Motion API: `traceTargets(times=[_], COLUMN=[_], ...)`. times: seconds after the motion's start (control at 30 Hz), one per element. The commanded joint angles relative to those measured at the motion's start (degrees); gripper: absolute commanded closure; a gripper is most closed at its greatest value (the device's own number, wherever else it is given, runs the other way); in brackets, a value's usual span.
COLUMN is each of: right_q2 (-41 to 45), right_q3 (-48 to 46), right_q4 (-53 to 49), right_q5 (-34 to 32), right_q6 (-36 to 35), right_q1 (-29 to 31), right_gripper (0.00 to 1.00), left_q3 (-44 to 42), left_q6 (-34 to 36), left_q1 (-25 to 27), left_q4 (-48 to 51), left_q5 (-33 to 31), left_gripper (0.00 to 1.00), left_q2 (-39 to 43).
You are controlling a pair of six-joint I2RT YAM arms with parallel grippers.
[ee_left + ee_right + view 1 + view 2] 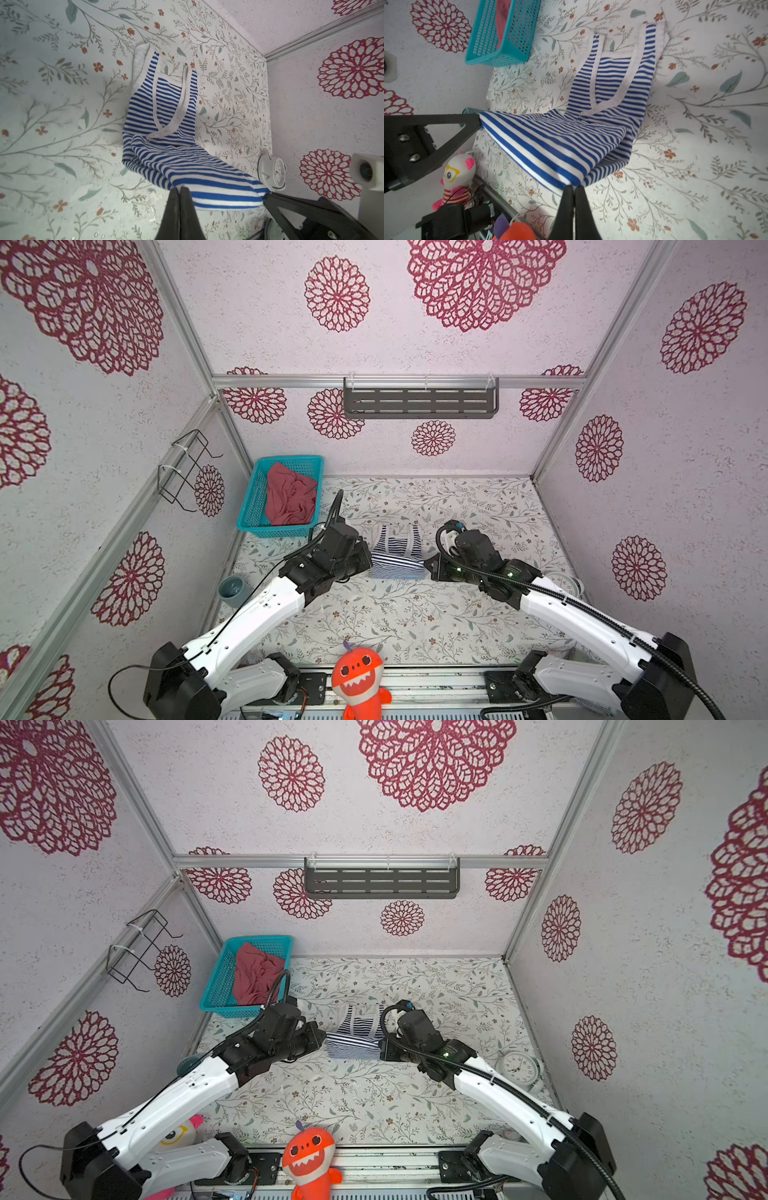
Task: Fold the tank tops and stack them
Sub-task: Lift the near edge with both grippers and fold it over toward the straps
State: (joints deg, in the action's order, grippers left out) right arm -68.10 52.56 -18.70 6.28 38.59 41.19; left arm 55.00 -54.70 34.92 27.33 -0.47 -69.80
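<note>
Left tool: your left tool is clamped tight on the near-left corner of the striped tank top.
Right tool: your right tool is pinched closed on the near-right corner of the same garment.
Striped tank top: you have it around the middle of the worktop. Its near edge is raised and stretched between both tools, while the far part with the white straps lies flat.
Red tank top: it is crumpled inside the teal basket at the far left corner, well apart from your tools.
Surroundings: you have a white clock by the right wall, a grey-blue cup at the left edge and an orange plush toy at the near edge.
</note>
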Motion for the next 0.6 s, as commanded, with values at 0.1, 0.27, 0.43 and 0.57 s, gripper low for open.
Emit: traceTargets(times=[0.1, 0.27, 0.43, 0.57], right_q2=[-6.42, -13.81, -21.61, -27.07], right_q3=[5.12, 9.05, 14.01, 17.12], right_q4=[1.33, 5.0, 6.48, 7.2], right_q5=[1.48, 6.87, 9.38, 10.94], right_q6=[-7.76, -11.02, -14.09, -14.99], right_q1=[-6.37, -10.68, -13.6, -15.4], right_gripper=[1.0, 1.0, 1.0, 1.0], left_q3=[5.78, 11.72, 17.35, 21.35], left_q6=[7.84, 11.38, 13.62, 15.17], left_q1=[-6.5, -10.16, -13.11, -14.03], left_q4=[-5.05, -5.45, -5.89, -5.93], left_q5=[4.85, 7.22, 9.96, 10.82], left_gripper=[1.0, 1.0, 1.0, 1.0], left_q2=[-9.23, -17.4, -25.93, -31.49])
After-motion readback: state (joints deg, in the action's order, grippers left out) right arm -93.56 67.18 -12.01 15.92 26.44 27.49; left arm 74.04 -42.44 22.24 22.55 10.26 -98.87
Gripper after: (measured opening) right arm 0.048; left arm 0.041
